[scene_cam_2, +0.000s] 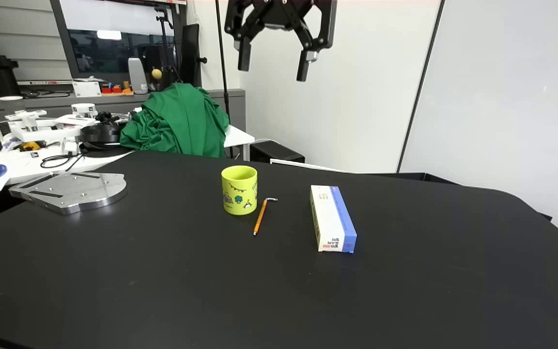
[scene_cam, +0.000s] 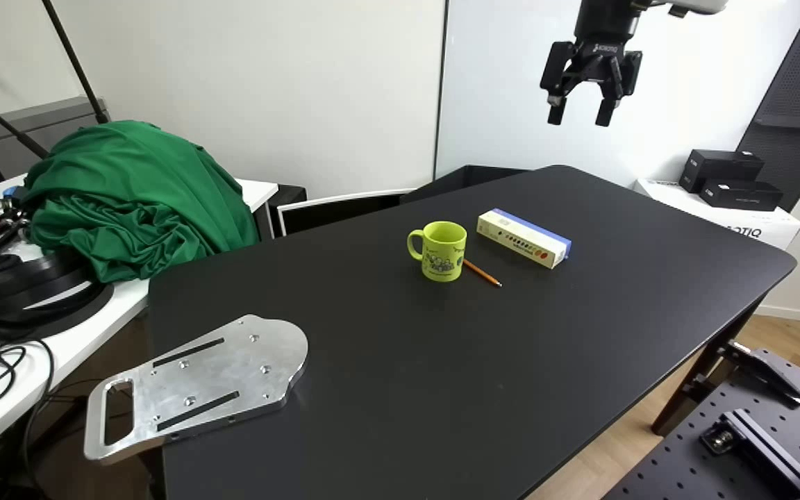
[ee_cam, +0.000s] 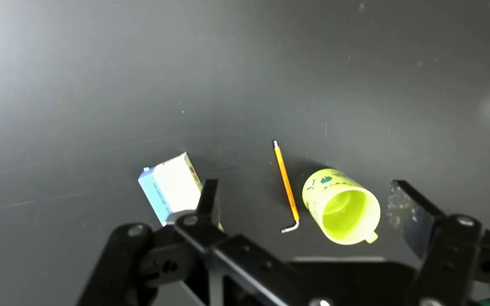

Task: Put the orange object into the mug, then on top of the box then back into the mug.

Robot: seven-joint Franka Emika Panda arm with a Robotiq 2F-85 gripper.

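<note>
Black tool (scene_cam: pixel 580 117) pointing down, spread wide, high above the dark table (scene_cam_2: pixel 240 291)

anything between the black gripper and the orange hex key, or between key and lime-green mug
Nothing visible blocks either: the slim orange L-shaped hex key lies exposed below the open black gripper, beside the upright, uncovered lime-green mug.

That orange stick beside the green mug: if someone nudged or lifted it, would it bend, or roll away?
The orange stick would probably be stiff: it looks straight, with bare metal showing at both ends. Its bent tip should stop it rolling far when nudged. Its slim build suggests it is fairly light.
</note>
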